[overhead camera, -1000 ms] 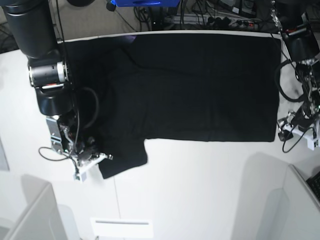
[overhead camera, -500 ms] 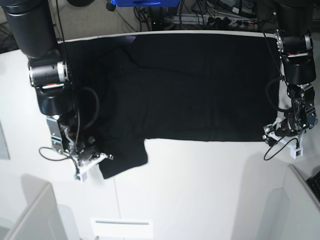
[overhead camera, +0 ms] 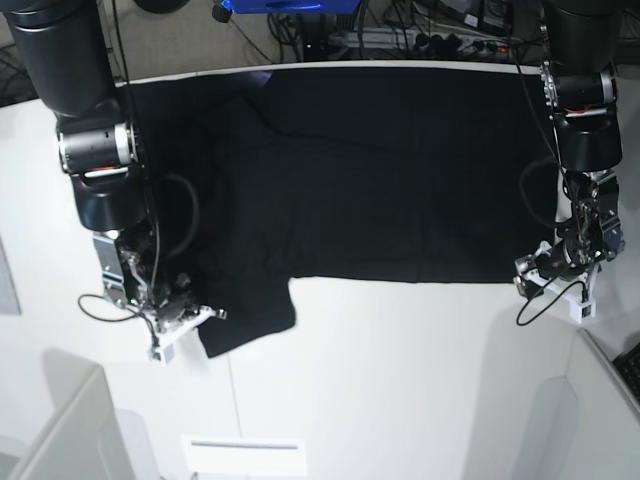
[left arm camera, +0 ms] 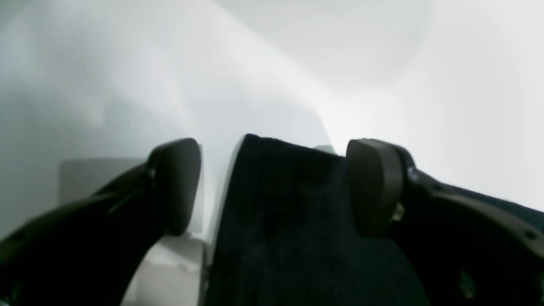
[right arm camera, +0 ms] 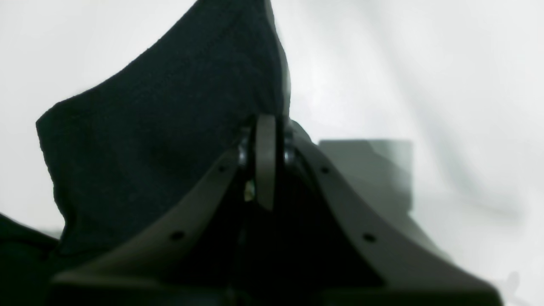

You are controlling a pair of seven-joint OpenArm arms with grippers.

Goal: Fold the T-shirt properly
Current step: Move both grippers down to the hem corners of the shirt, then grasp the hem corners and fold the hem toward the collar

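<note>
The black T-shirt (overhead camera: 380, 180) lies spread flat on the white table (overhead camera: 400, 380), plain side up, one sleeve pointing at the front left. My right gripper (overhead camera: 195, 318) is at that sleeve's edge, and the right wrist view shows my right gripper (right arm camera: 266, 127) shut on the black cloth (right arm camera: 161, 140). My left gripper (overhead camera: 540, 275) is at the shirt's front right corner. In the left wrist view my left gripper (left arm camera: 272, 170) stands open, with the T-shirt corner (left arm camera: 289, 212) between the fingers (left arm camera: 178, 182).
Cables and a blue object (overhead camera: 285, 5) lie beyond the table's far edge. Grey panels stand at the front left (overhead camera: 60, 430) and front right (overhead camera: 600, 400). A white slip (overhead camera: 245, 455) lies by the front edge.
My left arm has come down and inward along the shirt's right edge to its front right corner. The right arm and the sleeve have not moved.
</note>
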